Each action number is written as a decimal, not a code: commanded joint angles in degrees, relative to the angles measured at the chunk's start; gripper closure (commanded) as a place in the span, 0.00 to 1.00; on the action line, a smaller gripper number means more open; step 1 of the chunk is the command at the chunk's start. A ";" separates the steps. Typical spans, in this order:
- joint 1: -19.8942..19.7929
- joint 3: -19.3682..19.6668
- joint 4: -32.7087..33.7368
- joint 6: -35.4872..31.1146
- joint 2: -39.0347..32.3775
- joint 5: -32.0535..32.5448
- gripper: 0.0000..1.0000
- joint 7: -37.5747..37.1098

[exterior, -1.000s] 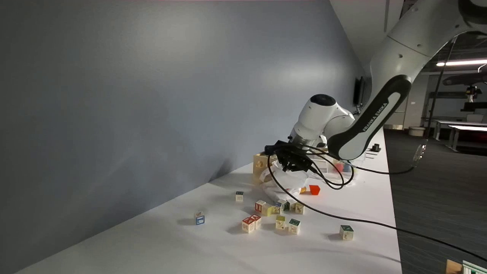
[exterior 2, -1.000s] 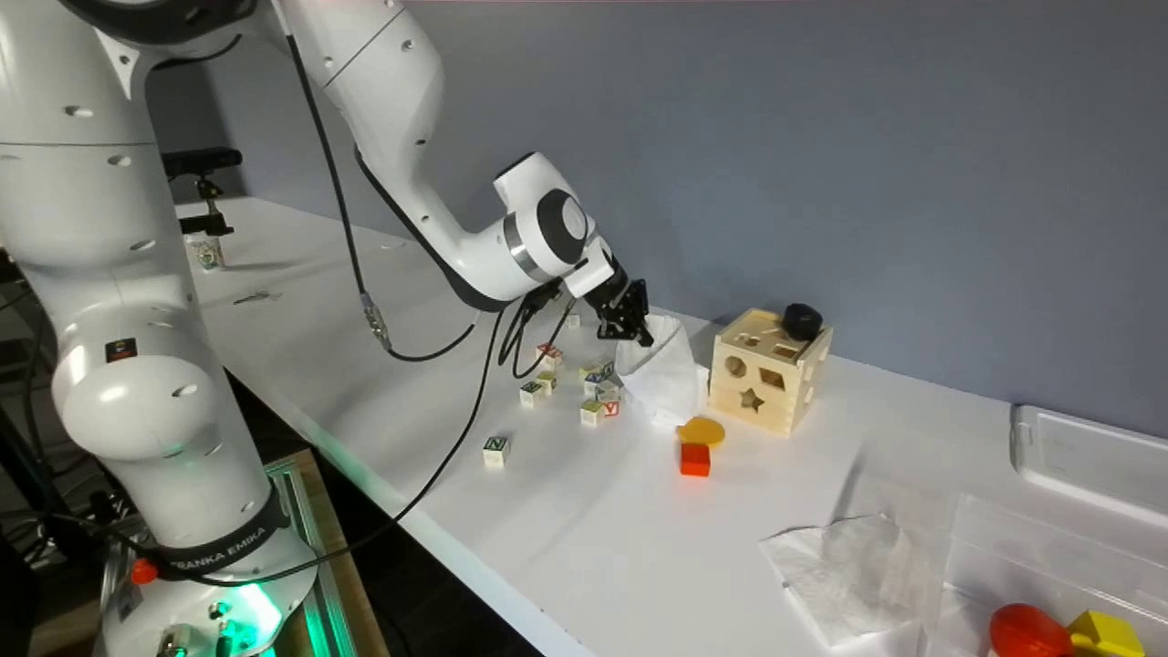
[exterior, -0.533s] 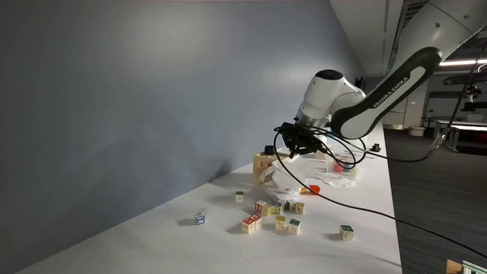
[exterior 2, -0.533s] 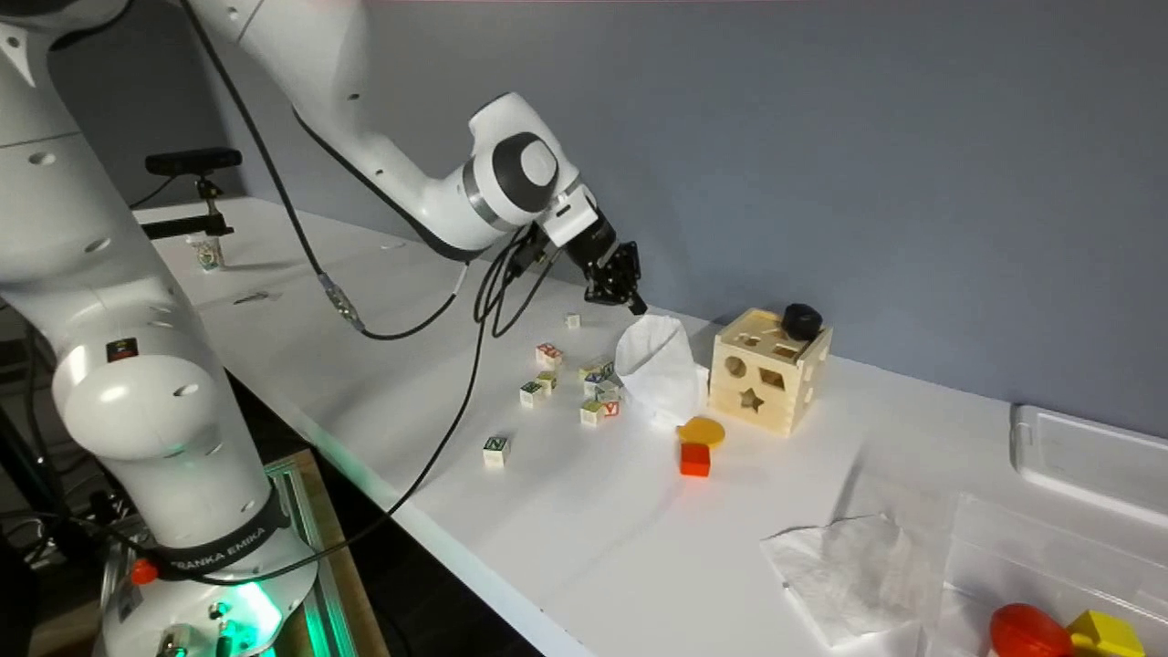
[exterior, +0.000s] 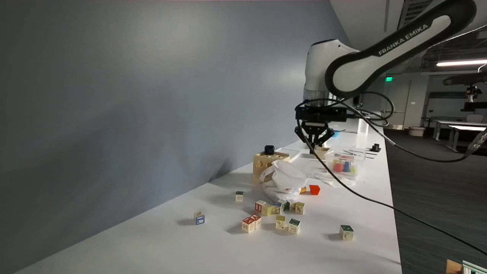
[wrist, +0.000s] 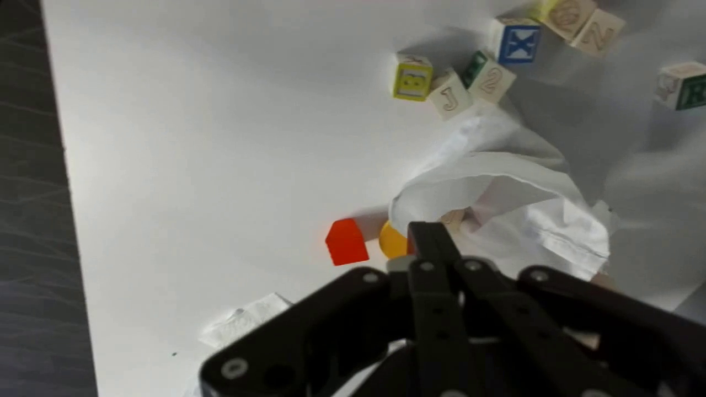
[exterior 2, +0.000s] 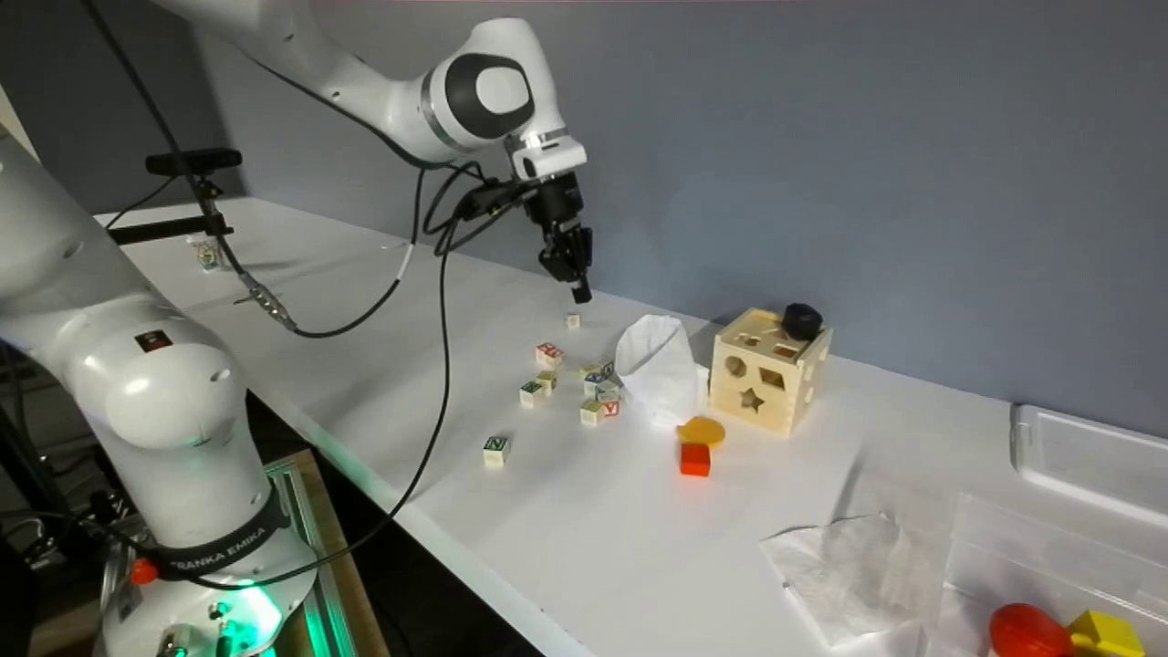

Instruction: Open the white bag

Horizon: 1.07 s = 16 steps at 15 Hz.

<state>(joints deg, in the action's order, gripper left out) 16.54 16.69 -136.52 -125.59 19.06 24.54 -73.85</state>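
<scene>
The white bag (exterior 2: 659, 372) stands on the table beside a wooden cube, and also shows in an exterior view (exterior: 286, 176). In the wrist view the bag (wrist: 562, 234) has its mouth gaping, and part of a wooden block (wrist: 453, 218) shows inside it. My gripper (wrist: 433, 229) has its fingers together with nothing visible between them. In both exterior views the gripper (exterior: 312, 150) hangs in the air, pointing down. It is apart from the bag, above and to the left of it in an exterior view (exterior 2: 581, 292). The fingers cover a part of the bag's lower interior in the wrist view.
The wooden shape cube (exterior 2: 765, 370) with a black piece (exterior 2: 802, 321) stands right beside the bag. An orange piece (exterior 2: 701, 431) and red block (exterior 2: 694, 459) lie near it. Several letter blocks (exterior: 294, 226) are scattered around. A clear box (exterior 2: 1022, 557) and wall (exterior 2: 912, 201) stand farther off.
My gripper has risen from the bag's mouth and moved away from it, tilting to point straight down. The bag stays standing in about the same shape and place.
</scene>
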 commanded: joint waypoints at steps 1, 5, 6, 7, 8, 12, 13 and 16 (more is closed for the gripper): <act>-1.95 -0.53 8.29 15.91 1.18 -1.24 0.99 13.91; -1.56 1.69 18.14 28.26 0.48 3.15 0.61 30.07; -1.46 2.36 18.95 27.95 0.43 4.04 0.53 34.05; -10.08 -4.37 18.45 24.42 -0.40 3.80 0.47 38.35; -11.43 -5.22 18.37 22.76 -0.50 5.92 0.41 40.03; -17.65 -9.32 14.91 9.42 0.95 7.41 0.12 47.34; -18.54 -9.76 13.49 4.74 1.56 6.36 0.04 47.58; -19.59 -10.11 10.43 -6.55 1.85 -1.16 0.00 48.51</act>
<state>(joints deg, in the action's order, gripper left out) -1.24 7.69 -122.25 -123.51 19.18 29.24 -27.39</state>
